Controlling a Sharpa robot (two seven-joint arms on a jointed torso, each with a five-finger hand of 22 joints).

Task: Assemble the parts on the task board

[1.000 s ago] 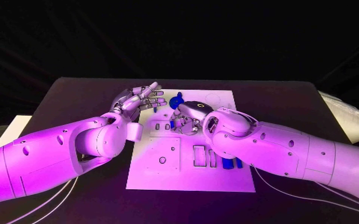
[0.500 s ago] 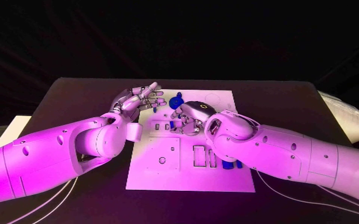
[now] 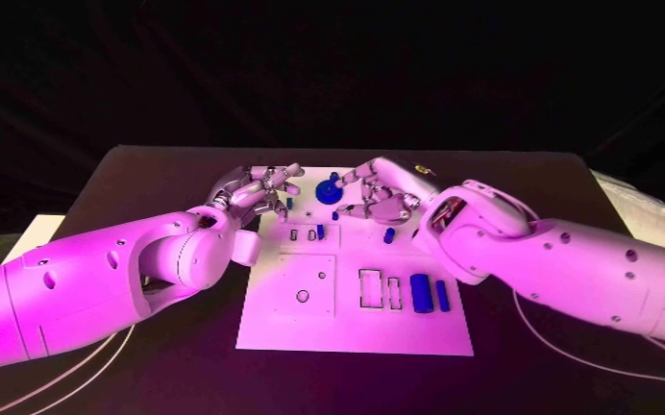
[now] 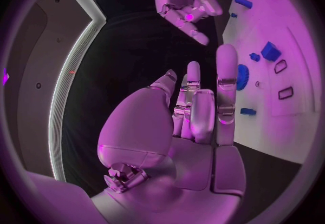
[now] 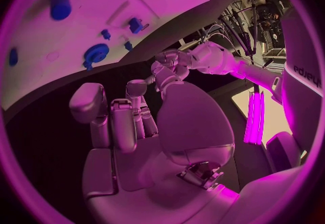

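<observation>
The black table point(image 3: 138, 170) carries the white rectangular task board point(image 3: 305, 324), its long axis running near to far. Two white arms reach over its far end. The left hand point(image 3: 260, 189) hovers at the board's far-left corner, fingers loosely curled, holding nothing. The right hand point(image 3: 377, 194) hangs just right of it, fingers half curled and likewise empty as far as I can tell. Between them, at the far edge, sits one blue toothed gear point(image 3: 330, 193), nearer the right hand. I count two blue upright blocks point(image 3: 420, 293) at the near right and roughly four small blue pegs point(image 3: 320, 231) mid-board.
</observation>
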